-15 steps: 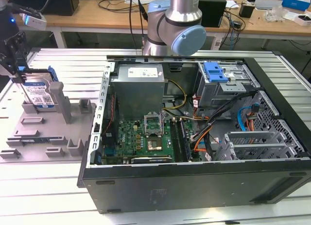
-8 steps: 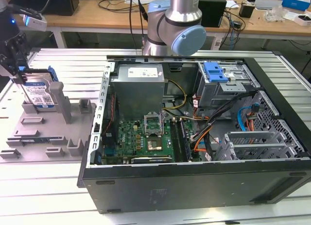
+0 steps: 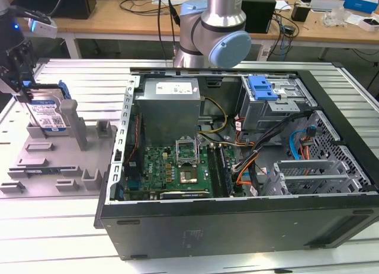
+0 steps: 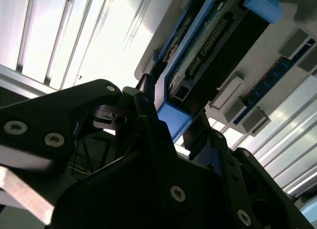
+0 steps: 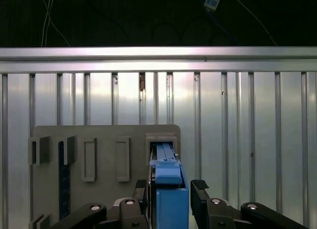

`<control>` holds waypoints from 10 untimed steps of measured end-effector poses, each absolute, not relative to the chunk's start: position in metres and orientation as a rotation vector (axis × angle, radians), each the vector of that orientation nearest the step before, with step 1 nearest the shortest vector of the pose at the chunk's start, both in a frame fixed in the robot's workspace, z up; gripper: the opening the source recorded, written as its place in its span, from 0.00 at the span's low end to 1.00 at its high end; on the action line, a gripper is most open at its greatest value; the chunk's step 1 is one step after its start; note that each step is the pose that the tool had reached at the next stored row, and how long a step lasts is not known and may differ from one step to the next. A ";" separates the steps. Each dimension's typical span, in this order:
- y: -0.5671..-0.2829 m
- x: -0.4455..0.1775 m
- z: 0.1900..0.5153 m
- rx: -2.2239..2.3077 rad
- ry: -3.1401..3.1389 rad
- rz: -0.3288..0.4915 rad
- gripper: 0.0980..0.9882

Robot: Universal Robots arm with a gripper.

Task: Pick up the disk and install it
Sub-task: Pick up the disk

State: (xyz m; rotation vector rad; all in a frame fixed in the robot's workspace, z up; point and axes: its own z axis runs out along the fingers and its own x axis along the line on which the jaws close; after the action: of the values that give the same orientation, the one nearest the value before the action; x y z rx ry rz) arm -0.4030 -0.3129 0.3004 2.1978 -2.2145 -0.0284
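One long slatted metal table (image 3: 59,226) is carrying everything here. On it a tower case (image 3: 237,229) is lying with its side off, its board and cables showing. Behind the case a thick joint of the arm (image 3: 216,31) is showing, and farther back than that a wooden bench (image 3: 118,16) is running across the room. Just beside the case, toward the exterior view's left, a grey holder plate (image 3: 56,161) is lying flat on the table. The disk (image 3: 48,117) is standing on edge in a slot of that plate, apart from the case, with its white-and-blue label showing. The gripper (image 3: 22,90) is hanging over the end of the disk farthest from the case, down around its top edge. In both wrist views the disk's blue frame is sitting right in the middle of the gripper. It is not pinching the disk yet, only sitting around it. Inside the case, at the far bay, a blue latch (image 3: 262,87) is lying on the drive cage.
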 end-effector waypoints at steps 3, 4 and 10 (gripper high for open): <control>-0.313 -0.403 0.300 2.198 -2.214 -0.028 0.41; -0.313 -0.403 0.300 2.198 -2.214 -0.028 0.33; -0.313 -0.403 0.300 2.197 -2.214 -0.027 0.33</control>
State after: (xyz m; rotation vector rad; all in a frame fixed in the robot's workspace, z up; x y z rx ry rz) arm -0.4030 -0.3129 0.2995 2.1971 -2.2138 -0.0269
